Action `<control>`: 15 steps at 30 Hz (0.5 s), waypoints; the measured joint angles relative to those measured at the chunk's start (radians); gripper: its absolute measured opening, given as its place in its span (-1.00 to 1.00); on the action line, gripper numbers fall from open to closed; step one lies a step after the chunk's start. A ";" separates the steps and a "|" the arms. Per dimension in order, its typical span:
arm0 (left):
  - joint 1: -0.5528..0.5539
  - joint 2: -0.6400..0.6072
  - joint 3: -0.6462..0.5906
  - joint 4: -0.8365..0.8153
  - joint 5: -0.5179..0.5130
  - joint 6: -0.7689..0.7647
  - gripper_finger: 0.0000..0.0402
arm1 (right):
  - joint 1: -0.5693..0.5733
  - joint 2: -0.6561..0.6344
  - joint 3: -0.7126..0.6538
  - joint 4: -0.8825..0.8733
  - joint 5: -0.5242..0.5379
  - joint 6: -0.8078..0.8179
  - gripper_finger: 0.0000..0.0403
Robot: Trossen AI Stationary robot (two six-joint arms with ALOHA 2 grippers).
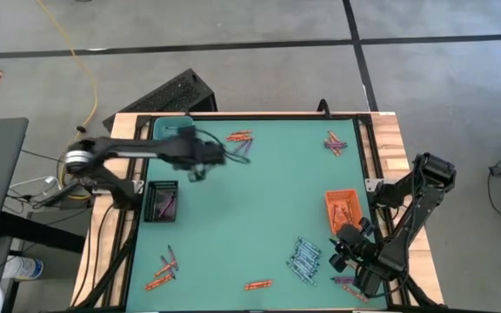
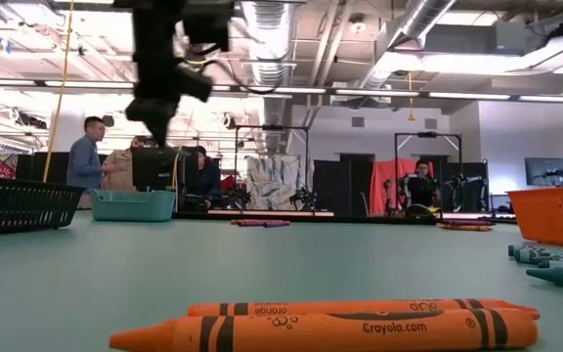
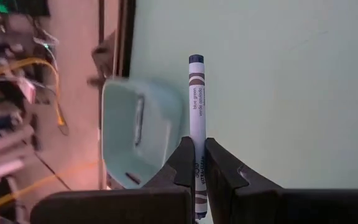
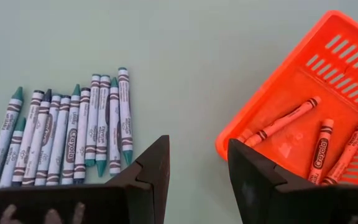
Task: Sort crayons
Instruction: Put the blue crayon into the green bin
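Note:
My left gripper hangs above the table's far left part, shut on a blue-green crayon, just right of the teal tray. My right gripper stands open low over the near right of the table. It is between a row of several blue-green crayons lying flat and the orange tray, which holds orange crayons. More orange and purple crayons lie scattered on the green mat. My left gripper pinches the blue-green crayon's wrapped shaft between its two fingers. The crayon lies along the fingers, and its flat end sticks out well past the fingertips. The fingers slant downward, and the crayon is lifted clear of the table.
A black tray with purple crayons sits at the left, below the teal tray. Two orange crayons lie at the near edge. Small heaps lie at the near left and far right. The mat's middle is bare.

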 joint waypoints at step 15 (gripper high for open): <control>0.451 -0.195 -0.241 0.218 0.097 0.283 -1.00 | -0.035 0.000 0.000 0.031 0.000 0.000 -0.24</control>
